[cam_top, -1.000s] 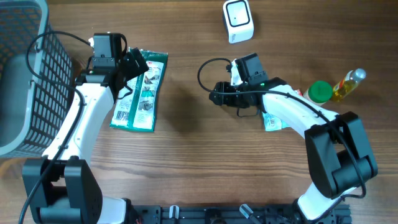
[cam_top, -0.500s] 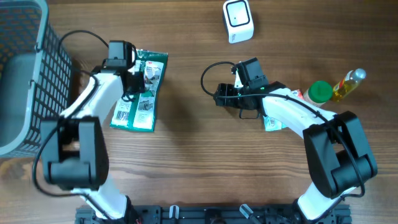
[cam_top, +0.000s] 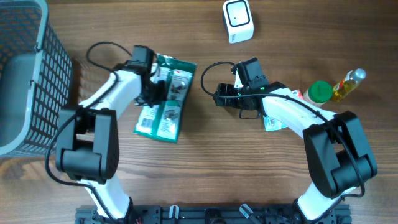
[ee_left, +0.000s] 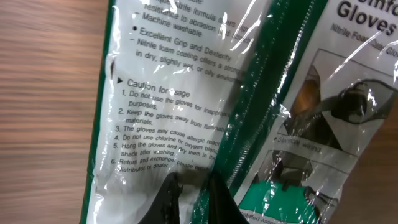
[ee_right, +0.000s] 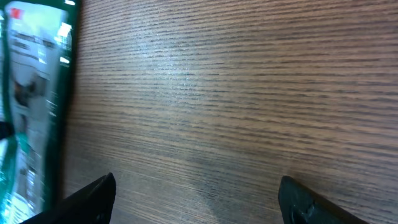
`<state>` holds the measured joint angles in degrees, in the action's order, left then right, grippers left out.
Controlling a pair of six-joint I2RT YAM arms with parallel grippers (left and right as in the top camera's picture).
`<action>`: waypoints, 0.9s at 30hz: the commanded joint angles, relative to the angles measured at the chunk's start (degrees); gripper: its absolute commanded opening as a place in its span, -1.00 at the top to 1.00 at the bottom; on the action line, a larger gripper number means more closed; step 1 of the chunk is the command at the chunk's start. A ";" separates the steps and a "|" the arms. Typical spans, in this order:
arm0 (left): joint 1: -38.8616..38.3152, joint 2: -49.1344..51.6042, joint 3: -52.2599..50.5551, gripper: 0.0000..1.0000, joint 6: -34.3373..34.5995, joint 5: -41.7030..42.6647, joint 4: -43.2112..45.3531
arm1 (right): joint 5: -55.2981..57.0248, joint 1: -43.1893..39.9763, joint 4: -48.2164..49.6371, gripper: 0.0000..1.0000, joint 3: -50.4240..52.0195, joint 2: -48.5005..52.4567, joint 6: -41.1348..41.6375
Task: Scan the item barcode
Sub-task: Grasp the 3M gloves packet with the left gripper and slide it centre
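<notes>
Left gripper point(cam_top: 157, 92) jaws pinched together, right gripper point(cam_top: 219, 95) jaws spread wide, facing the left arm

Bright, even light fills my overhead view, with only soft shadows on the wooden table point(cam_top: 205, 162). On my left wrist camera, white glare streaks the film of the glove packet point(ee_left: 205, 93); it blurs at my right wrist view's left edge.

Arms point(cam_top: 289, 112) show white shells, black joints, looping black cables point(cam_top: 201, 78), seemingly dark fingers point(ee_right: 93, 199).
</notes>
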<state>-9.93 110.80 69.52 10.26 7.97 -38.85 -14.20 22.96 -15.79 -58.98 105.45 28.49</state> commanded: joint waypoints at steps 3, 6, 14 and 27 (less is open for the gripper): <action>-9.42 3.32 -1.81 0.92 9.99 2.89 -0.35 | -9.09 0.02 -0.83 -0.68 0.24 0.90 0.24; -12.61 3.32 -1.79 0.92 11.06 2.91 0.13 | -9.88 0.09 -0.20 -0.67 0.24 0.96 2.86; -13.86 3.32 -1.79 0.91 15.56 3.89 -0.85 | -9.90 0.13 -3.67 -0.15 0.61 1.07 5.99; -13.05 -2.23 2.93 0.88 12.66 -0.76 3.80 | -12.63 0.13 -7.23 -0.33 0.61 1.07 1.57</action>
<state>-23.03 109.47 71.26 24.73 13.30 -36.36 -23.75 22.96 -21.26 -58.83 105.45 32.71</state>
